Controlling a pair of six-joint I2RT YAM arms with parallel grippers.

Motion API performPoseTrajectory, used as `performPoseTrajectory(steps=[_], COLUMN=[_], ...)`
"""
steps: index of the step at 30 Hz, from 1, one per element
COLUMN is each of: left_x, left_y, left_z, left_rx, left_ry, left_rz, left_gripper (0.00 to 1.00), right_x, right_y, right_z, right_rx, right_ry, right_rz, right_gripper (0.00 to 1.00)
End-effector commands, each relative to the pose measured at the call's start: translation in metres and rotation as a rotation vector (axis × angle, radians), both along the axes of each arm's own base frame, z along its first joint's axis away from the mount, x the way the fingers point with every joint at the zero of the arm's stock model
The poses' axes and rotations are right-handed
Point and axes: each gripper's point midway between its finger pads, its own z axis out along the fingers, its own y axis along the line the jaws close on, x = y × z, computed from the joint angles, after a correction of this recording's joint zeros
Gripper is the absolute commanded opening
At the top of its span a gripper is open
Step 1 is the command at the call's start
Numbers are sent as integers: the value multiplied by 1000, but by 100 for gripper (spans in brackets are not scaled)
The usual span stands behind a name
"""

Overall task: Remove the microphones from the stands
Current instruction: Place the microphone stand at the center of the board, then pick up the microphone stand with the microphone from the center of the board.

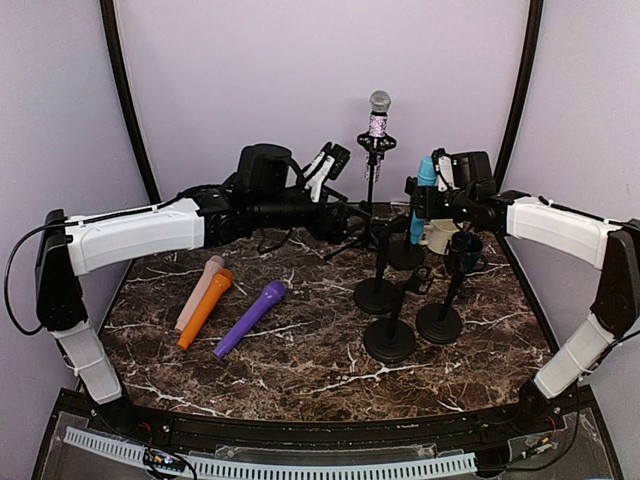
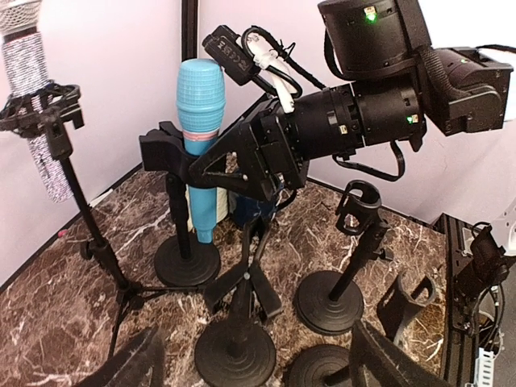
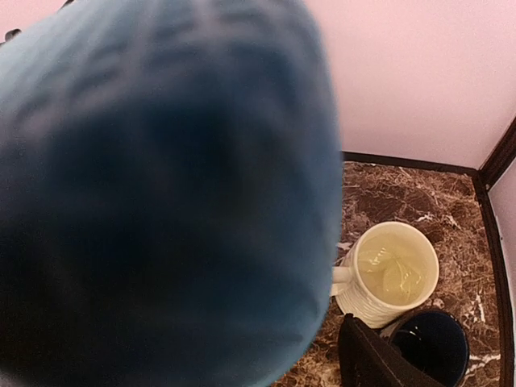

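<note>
1. Microphones in pink [image 1: 200,290], orange [image 1: 205,308] and purple [image 1: 250,318] lie loose at lower left, off the empty stands [image 1: 390,338].
2. Blue microphone [image 2: 199,101], right of centre, stands upright between the right gripper [image 2: 201,161] fingers; whether they clamp it is unclear.
3. Glittery microphone [image 1: 378,118] sits clipped at upper centre, the left gripper [image 1: 325,165] spread and empty beside it.

Five microphones: pink microphone [image 1: 200,292], orange microphone [image 1: 205,308], purple microphone [image 1: 251,318], blue microphone [image 1: 421,205], glittery silver microphone [image 1: 378,118]; five stands: four round-based stands [image 1: 378,295], one tripod stand [image 1: 370,190]; two mugs: cream mug [image 1: 438,236], dark mug [image 1: 464,252]; one bench [image 1: 300,370].
</note>
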Motion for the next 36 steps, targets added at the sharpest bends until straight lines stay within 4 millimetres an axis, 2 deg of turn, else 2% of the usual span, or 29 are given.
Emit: performPoseTrajectory(steps=[1, 4, 5, 6, 7, 9, 11, 15, 19, 26, 30, 33, 36], left_x=[-3, -12, -14, -17, -19, -25, -29, -37, -42, -50, -53, -56, -56], left_y=[39, 64, 71, 79, 85, 98, 108, 125, 138, 154, 161, 164, 168], left_z=[7, -7, -19, -13, -24, -22, -27, -33, -35, -40, -38, -40, -38], left_rx=[-46, -34, -18, -28, -12, -16, -9, -14, -24, -13, -15, -17, -20], left_ry=[69, 110, 131, 124, 143, 149, 166, 189, 198, 221, 220, 225, 220], left_rz=[99, 143, 160, 173, 187, 210, 234, 273, 309, 350, 363, 365, 380], left_gripper=[81, 81, 81, 81, 81, 81, 81, 81, 81, 81, 81, 81, 81], right_x=[16, 19, 20, 21, 21, 22, 23, 23, 24, 28, 25, 24, 23], right_y=[2, 3, 3, 3, 4, 6, 7, 9, 9, 6, 4, 3, 3], right_z=[26, 24, 23, 22, 22, 19, 16, 6, 1, -4, -3, -4, 8], right_rx=[1, -13, -20, -25, -29, -36, -42, -45, -35, -43, -46, -49, -38], right_ry=[-126, -149, -152, -154, -159, -156, -144, -126, -125, -114, -118, -119, -144], right_rz=[6, 18, 19, 21, 25, 35, 44, 51, 47, 22, 15, 12, 16], right_gripper=[71, 68, 68, 66, 65, 64, 71, 78, 79, 63, 61, 48, 35])
